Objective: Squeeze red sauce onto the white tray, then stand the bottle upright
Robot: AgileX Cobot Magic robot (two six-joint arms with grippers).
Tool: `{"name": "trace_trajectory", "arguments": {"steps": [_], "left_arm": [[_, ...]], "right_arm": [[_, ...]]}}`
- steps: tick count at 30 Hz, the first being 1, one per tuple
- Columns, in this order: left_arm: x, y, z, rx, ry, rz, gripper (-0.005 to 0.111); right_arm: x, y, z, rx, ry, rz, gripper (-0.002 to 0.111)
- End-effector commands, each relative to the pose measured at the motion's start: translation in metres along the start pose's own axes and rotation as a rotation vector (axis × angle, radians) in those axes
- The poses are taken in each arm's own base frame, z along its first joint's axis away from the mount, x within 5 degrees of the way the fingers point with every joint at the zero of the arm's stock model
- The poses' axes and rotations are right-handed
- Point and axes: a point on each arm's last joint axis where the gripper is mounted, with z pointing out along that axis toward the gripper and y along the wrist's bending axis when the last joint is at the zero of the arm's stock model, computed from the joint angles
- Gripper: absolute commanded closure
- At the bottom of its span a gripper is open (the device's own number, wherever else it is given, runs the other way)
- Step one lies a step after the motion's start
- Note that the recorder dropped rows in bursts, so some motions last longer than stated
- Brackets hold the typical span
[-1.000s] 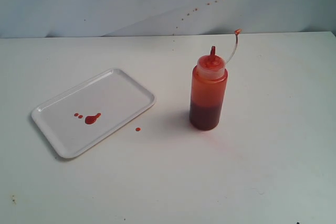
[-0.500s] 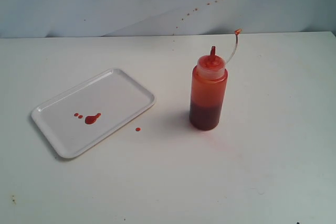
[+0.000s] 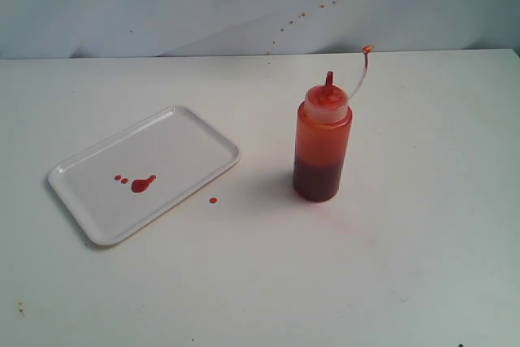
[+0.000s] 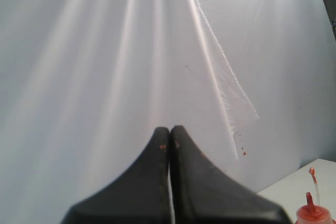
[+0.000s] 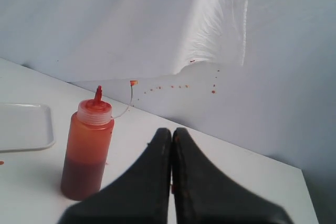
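The bottle (image 3: pixel 322 142) stands upright on the white table, right of centre, its tethered tip curling up to the right. The white tray (image 3: pixel 195 140) lies to its left, with a blob and two small drops of red sauce (image 3: pixel 143 184) on it. In the right wrist view the bottle (image 5: pixel 87 148) stands beside my right gripper (image 5: pixel 171 131), which is shut with nothing in it and clear of the bottle. My left gripper (image 4: pixel 169 129) is shut and empty, facing the backdrop, with the bottle's cap (image 4: pixel 313 213) at the frame's corner. Neither gripper shows in the exterior view.
One stray red drop (image 3: pixel 214 200) lies on the table just off the tray's near right edge. A white backdrop sheet (image 3: pixel 203 6) speckled with red spots hangs behind the table. The tray's corner (image 5: pixel 26 127) shows in the right wrist view.
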Motion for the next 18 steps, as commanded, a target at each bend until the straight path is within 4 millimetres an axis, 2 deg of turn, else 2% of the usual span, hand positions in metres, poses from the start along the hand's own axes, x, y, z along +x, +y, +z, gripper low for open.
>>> {"name": "trace_trajectory", "arguments": {"steps": [1, 9, 12, 18], "left_arm": [[0.001, 0.0, -0.001, -0.002, 0.003, -0.001, 0.107], [0.001, 0.0, -0.001, -0.002, 0.003, -0.003, 0.107], [0.001, 0.0, -0.001, -0.002, 0.003, -0.003, 0.107], [0.001, 0.0, -0.001, -0.002, 0.003, 0.0, 0.107]], "right_arm": [[0.002, -0.001, -0.001, 0.053, 0.016, 0.003, 0.108], [0.004, -0.009, -0.008, 0.383, 0.105, 0.009, 0.108], [0.003, -0.007, -0.007, 0.371, 0.088, 0.046, 0.108], [-0.009, 0.002, -0.002, 0.253, -0.101, 0.22, 0.108]]}}
